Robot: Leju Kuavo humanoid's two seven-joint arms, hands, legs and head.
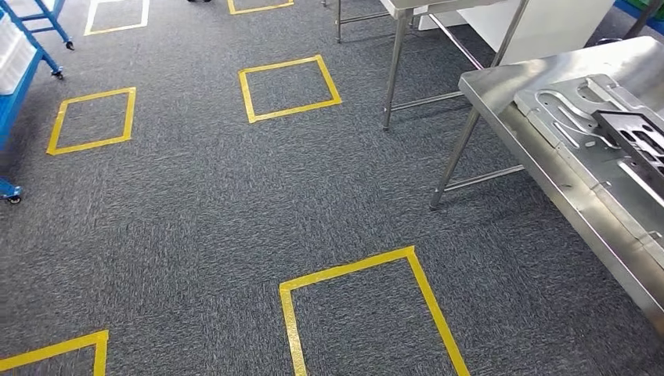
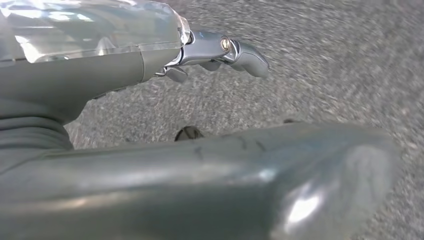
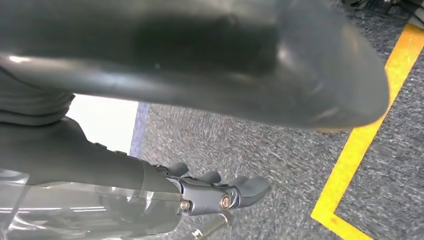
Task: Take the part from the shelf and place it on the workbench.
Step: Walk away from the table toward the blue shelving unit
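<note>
Both hands hung over grey carpet: the left hand (image 2: 220, 52) and right hand (image 3: 220, 192) each held nothing, fingers extended and loosely apart. Near the camera lay a yellow tape rectangle (image 1: 368, 305). Farther right stood the stainless steel workbench (image 1: 501, 86) carrying flat grey metal parts (image 1: 571, 117). The blue shelf frame (image 1: 19, 86) stood far left. Judged step: transit toward the shelf; the next move calls for turning left to locate the part.

Even, bright overhead light glares off the steel workbench (image 1: 548, 168); both wrist views show motion-blurred carpet (image 2: 325, 60).
</note>
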